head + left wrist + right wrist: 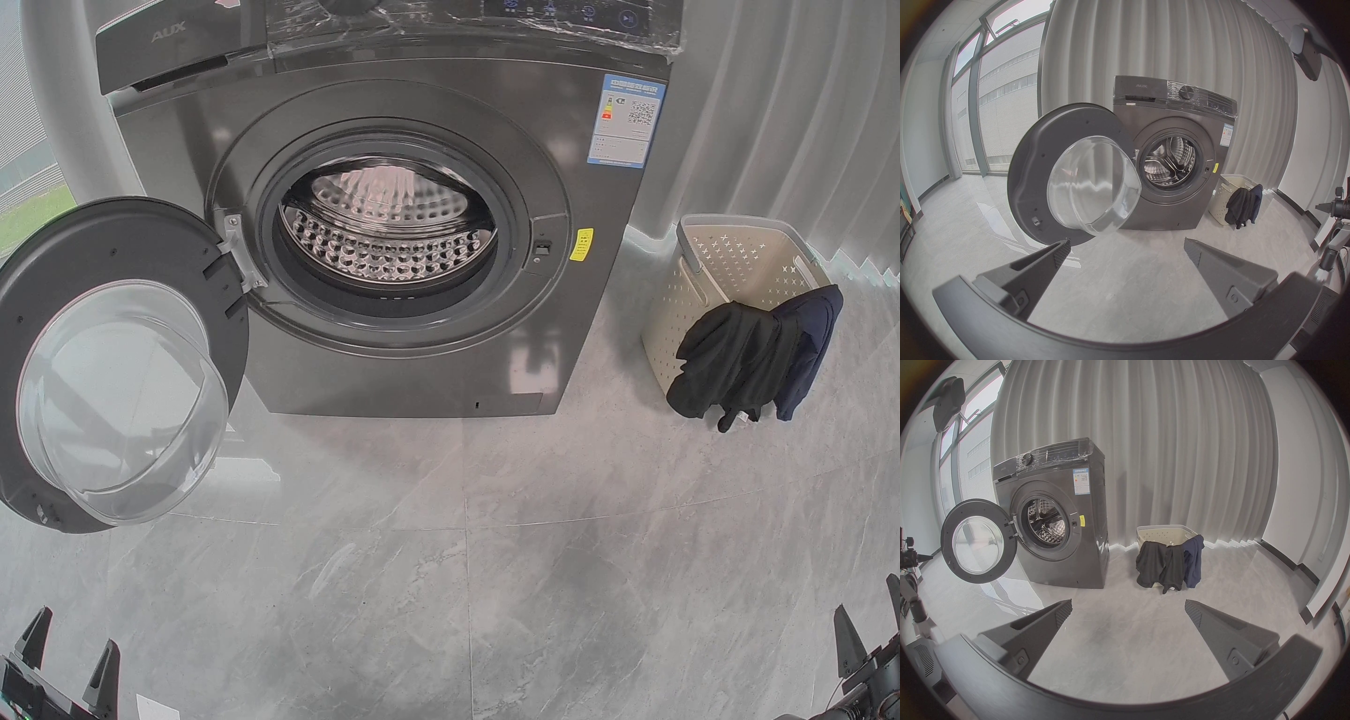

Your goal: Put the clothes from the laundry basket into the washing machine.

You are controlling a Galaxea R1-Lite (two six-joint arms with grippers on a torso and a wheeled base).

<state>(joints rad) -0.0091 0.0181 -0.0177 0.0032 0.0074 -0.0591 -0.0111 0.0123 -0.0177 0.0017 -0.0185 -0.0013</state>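
Stands at the first step: fetching. Holds left claw (1126,243) and right claw (1128,603) spread apart, empty, well away from the clothes (741,361) hanging over the basket (741,223) rim beside the washer (600,309), door (122,234) open. Needs next to approach and pinch the black piece.

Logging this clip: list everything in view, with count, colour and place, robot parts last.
washer: 1, dark grey, centre
door: 1, dark grey, clear bowl, swung open leftward
drum: 1, steel, inside washer
basket: 1, cream, floor right of washer
black garment: 1, draped over basket rim
navy garment: 1, beside the black one
curtain: 1, white, behind
floor: grey tiles
left end effector: 1, black, open, empty
right end effector: 1, black, open, empty
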